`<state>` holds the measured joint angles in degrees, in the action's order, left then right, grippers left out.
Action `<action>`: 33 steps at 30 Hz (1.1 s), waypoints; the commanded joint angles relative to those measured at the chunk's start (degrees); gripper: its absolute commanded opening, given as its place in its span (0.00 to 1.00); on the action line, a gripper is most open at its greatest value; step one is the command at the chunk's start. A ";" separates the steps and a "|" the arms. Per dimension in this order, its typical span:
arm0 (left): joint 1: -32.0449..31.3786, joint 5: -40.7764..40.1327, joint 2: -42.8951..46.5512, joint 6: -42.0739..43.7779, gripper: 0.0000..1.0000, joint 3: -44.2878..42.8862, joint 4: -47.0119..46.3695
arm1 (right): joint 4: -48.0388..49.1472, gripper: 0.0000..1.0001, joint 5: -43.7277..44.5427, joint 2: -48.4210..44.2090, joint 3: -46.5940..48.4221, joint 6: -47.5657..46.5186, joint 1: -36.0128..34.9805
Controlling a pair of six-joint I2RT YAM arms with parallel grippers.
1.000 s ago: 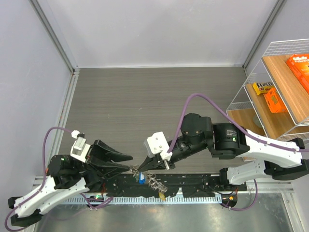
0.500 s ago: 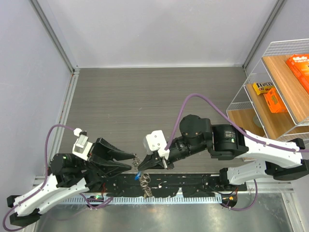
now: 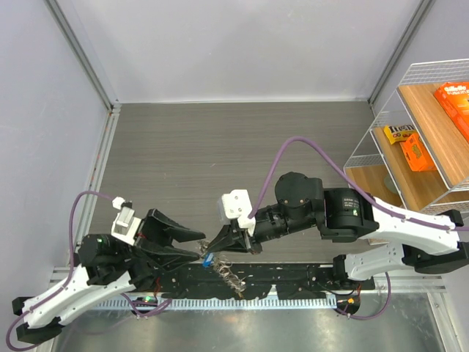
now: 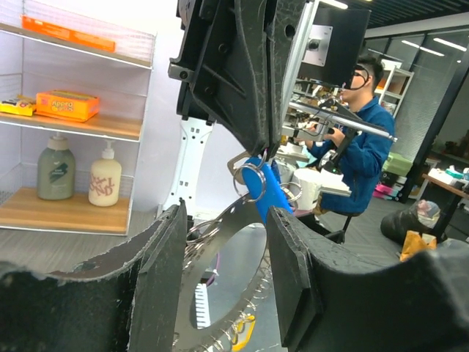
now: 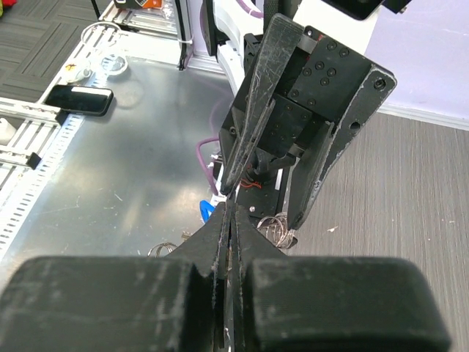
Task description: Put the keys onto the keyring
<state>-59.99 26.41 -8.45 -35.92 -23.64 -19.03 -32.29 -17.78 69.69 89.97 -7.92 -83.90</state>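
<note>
My right gripper [image 3: 218, 248] is shut on the blue key [image 3: 208, 258]; its thin blade sits between the closed jaws in the right wrist view [image 5: 229, 213], and the blue head [image 5: 205, 213] pokes out to the left. The keyring [image 3: 231, 275] hangs just below those tips, apparently from a small ring at the blue head [image 4: 271, 192]. My left gripper [image 3: 199, 246] is open. In the left wrist view [image 4: 223, 220] the keyring's flat plate [image 4: 227, 231] shows between its fingers [image 4: 165, 279], and I cannot see them clamp it. A yellow key [image 4: 245, 334] hangs on its lower rim.
A black rail [image 3: 293, 275] and a metal tray [image 3: 220, 330] run along the near edge under the grippers. A white wire shelf [image 3: 418, 139] with orange boxes stands at the right. The grey wooden tabletop [image 3: 220, 161] lies beyond.
My right gripper has shifted slightly toward the far side with the blue key. The hanging keyring swung left, then back right. My left gripper has barely moved.
</note>
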 commanded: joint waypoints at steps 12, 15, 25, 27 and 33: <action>0.22 1.80 -4.73 5.43 0.63 0.26 -7.77 | -0.31 0.05 -3.31 0.88 7.49 0.89 -0.13; 0.13 3.20 -5.79 4.64 0.62 0.52 -9.62 | -0.58 0.05 -3.22 1.41 8.11 1.07 0.05; 0.13 11.81 -10.97 1.29 0.38 0.35 -13.58 | -2.07 0.05 -2.79 2.73 11.01 1.24 0.23; 0.22 12.69 -11.15 1.29 0.25 0.35 -13.49 | -2.42 0.06 -2.79 2.82 11.27 1.16 0.31; 0.13 10.33 -10.27 3.05 0.00 -0.97 -8.41 | -3.04 0.06 -2.35 3.08 11.72 0.98 0.31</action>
<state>-59.99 37.47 -19.31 -34.02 -23.07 -29.19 -38.85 -20.16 73.03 98.74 -7.18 -83.61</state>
